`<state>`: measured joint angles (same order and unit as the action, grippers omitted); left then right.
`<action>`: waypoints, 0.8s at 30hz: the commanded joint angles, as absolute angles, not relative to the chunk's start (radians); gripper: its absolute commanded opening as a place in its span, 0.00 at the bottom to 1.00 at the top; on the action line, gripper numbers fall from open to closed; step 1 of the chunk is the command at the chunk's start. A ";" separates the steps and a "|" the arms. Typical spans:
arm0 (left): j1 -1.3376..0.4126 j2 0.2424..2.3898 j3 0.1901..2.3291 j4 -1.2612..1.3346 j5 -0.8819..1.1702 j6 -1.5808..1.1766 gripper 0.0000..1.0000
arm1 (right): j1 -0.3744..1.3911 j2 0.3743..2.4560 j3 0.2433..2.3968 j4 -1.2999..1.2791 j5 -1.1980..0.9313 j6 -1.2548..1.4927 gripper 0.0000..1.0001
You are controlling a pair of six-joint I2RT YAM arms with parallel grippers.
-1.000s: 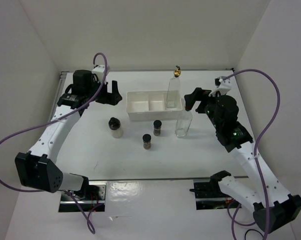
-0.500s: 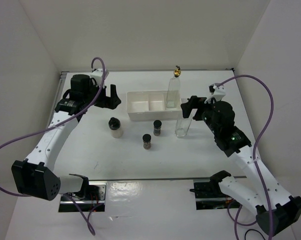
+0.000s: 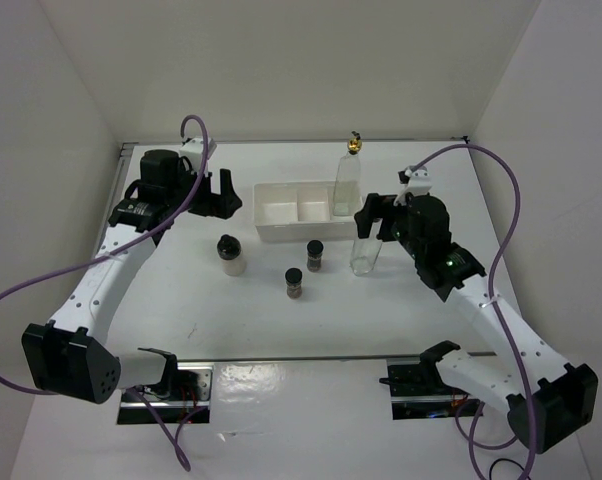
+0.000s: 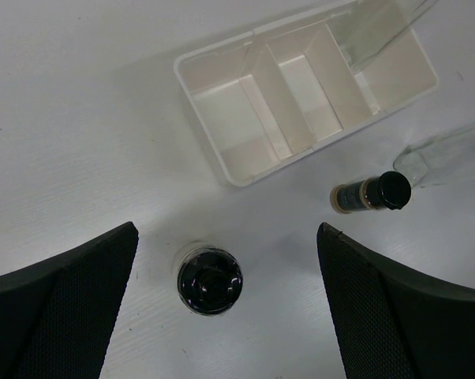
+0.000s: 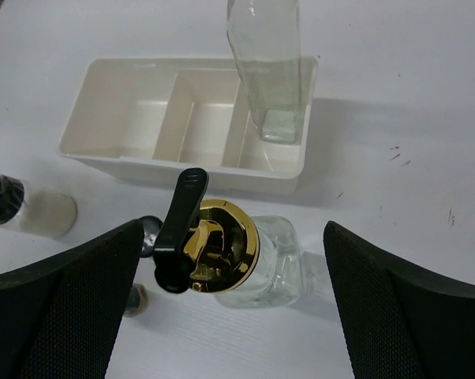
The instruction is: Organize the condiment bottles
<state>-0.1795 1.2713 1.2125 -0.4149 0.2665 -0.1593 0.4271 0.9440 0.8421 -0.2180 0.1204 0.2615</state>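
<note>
Clear glass, square section, gold pourer top with a black lever: the first tall bottle (image 5: 278, 272) stands upright on the table (image 3: 181, 300), just in front of the right end of the white tray (image 3: 277, 212). The second tall bottle (image 3: 347, 188), same pattern, stands upright inside the tray's right-hand compartment.

Two small black-capped jars stand on the table forward of the tray. The rear dark jar (image 3: 315, 256) is just left of the first tall bottle. The front dark jar (image 3: 295, 283) sits nearer the arm bases and slightly further left. The two are close together but apart. The whitish jar (image 3: 231, 255), wider, black-capped and upright, stands left of these, in front of the tray's left end and apart from its wall.

Right gripper (image 3: 374, 213): positioned over the first tall bottle, jaws spread wide. In the wrist view its fingers (image 5: 56, 308) flank the gold top with bare table showing on both sides. No contact seen, nothing held.

Left gripper (image 3: 215, 190): raised above the table just left of the tray, jaws spread wide, nothing held. Its wrist view looks straight down on the whitish jar's cap, which lies between the fingers (image 4: 64, 308) and well below them.

Tray: three compartments, long side running across the table, rear centre.
</note>
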 commanded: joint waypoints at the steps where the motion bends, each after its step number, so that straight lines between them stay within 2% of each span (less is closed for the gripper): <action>1: -0.183 1.252 1.216 -0.377 0.272 -0.164 1.00 | 0.448 0.972 0.848 -0.169 0.130 0.230 0.99; 5: -0.183 1.252 1.226 -0.377 0.262 -0.164 1.00 | 0.448 0.991 0.848 -0.149 0.149 0.230 0.99; 10: -0.183 1.252 1.226 -0.377 0.262 -0.155 1.00 | 0.448 1.017 0.857 -0.149 0.158 0.221 0.84; 21: -0.183 1.252 1.226 -0.377 0.262 -0.155 1.00 | 0.448 1.046 0.867 -0.140 0.178 0.202 0.62; 24: -0.183 1.252 1.226 -0.377 0.262 -0.155 1.00 | 0.448 1.046 0.876 -0.140 0.187 0.193 0.50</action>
